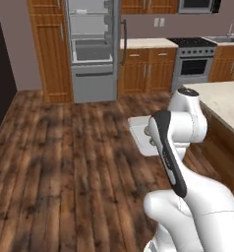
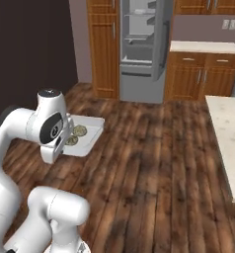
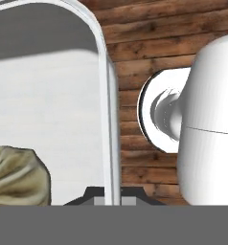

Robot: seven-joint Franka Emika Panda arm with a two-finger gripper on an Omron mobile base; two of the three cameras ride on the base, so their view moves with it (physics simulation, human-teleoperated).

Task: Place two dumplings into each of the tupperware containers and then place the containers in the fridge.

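- My gripper (image 3: 112, 200) has its jaws pressed onto the thin side wall of a tupperware container (image 3: 49, 100); the wall's rim runs straight up between my finger tips in the hand view.
- To one side of my jaws lies the container's pale floor, and on it, close to my finger tips, sits a dumpling (image 3: 17, 176), pleated and beige.
- To the other side of my jaws, beyond the wall, the wooden floor (image 3: 144, 43) shows below.
- From the left base view the container (image 1: 137, 129) hangs in the air above the floor planks, partly hidden behind my forearm, with two dumplings (image 1: 150, 138) just visible at its near edge.
- From the right base view the same container (image 2: 92, 132) juts out from my wrist, held about level, with two dumplings (image 2: 79, 130) inside it near my hand.
- The fridge (image 1: 92, 49) stands well ahead of my jaws, across the floor, its door (image 1: 123, 37) swung open so the shelves and a grey drawer show.
- A pale counter (image 2: 228, 133) stands off to my right, well apart from the container.
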